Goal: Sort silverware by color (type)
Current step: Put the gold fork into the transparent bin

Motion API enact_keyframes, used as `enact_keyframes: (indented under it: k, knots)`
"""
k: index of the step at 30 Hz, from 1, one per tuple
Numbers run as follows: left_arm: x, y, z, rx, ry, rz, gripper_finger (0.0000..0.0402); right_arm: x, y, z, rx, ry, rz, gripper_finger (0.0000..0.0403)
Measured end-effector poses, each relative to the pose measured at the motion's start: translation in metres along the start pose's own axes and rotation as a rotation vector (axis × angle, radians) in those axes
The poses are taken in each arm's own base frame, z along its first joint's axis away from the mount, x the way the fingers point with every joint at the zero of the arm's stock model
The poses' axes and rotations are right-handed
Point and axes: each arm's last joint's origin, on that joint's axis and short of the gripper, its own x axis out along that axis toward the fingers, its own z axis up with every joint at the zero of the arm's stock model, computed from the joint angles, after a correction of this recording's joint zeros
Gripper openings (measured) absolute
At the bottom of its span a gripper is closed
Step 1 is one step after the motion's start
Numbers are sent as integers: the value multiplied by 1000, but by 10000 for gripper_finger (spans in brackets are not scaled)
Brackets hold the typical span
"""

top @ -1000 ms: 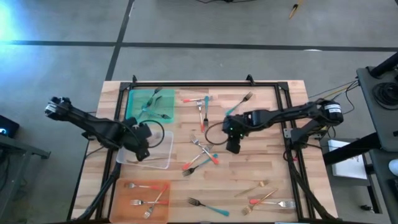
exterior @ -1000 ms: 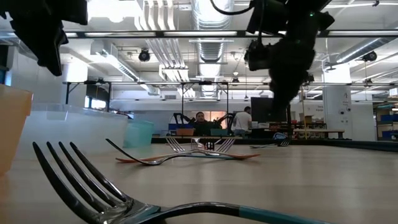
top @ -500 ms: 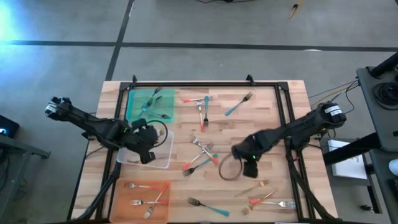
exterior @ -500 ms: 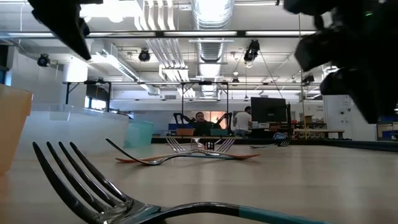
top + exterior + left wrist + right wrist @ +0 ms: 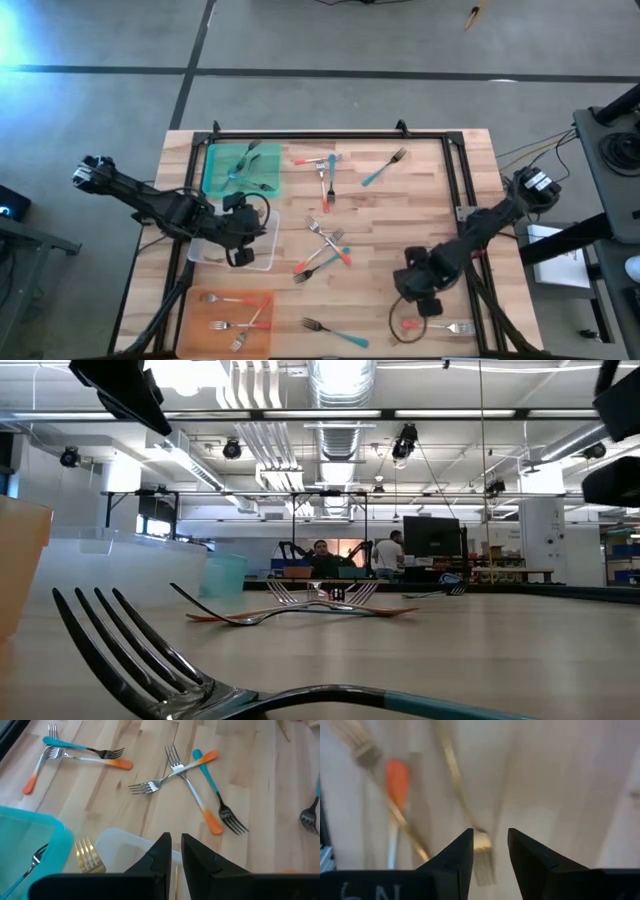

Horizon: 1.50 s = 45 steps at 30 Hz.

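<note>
Right pincer (image 5: 422,296), fingers apart, hangs over gold forks (image 5: 481,847) near the table's (image 5: 420,190) front right corner. Left pincer (image 5: 172,851) is shut and empty above the clear tray (image 5: 262,255).

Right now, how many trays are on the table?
3, all on the table's left side: green tray at the back, clear tray in the middle, orange tray at the front.

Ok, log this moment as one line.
left claw: shut, empty, over clear tray | right claw: open, above gold fork near front right | red tray: holds forks
</note>
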Motion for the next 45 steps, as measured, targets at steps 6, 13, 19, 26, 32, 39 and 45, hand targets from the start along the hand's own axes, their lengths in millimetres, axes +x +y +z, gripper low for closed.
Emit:
enact_keyframes:
  k: [6,13,19,26,32,39,45]
  knots:
    - [-2,-6,1,-15,-29,-35,26,17,17,1,-40,-16,22,111]
    - [-5,-14,0,-2,-57,-81,26,49,19,7,-39,49,-22,111]
    - [-6,-16,0,-2,-65,-90,26,66,16,7,-59,97,-68,111]
    - [-4,-17,0,7,-62,-87,26,70,14,6,-62,101,-100,51]
    - [3,-20,-1,45,-39,-72,27,68,14,6,-39,95,-101,13]
    - [14,-26,0,59,-26,-48,27,35,16,6,-87,-33,-66,10]
    - [26,-37,14,126,-200,36,27,-22,5,10,-55,-407,-250,10]
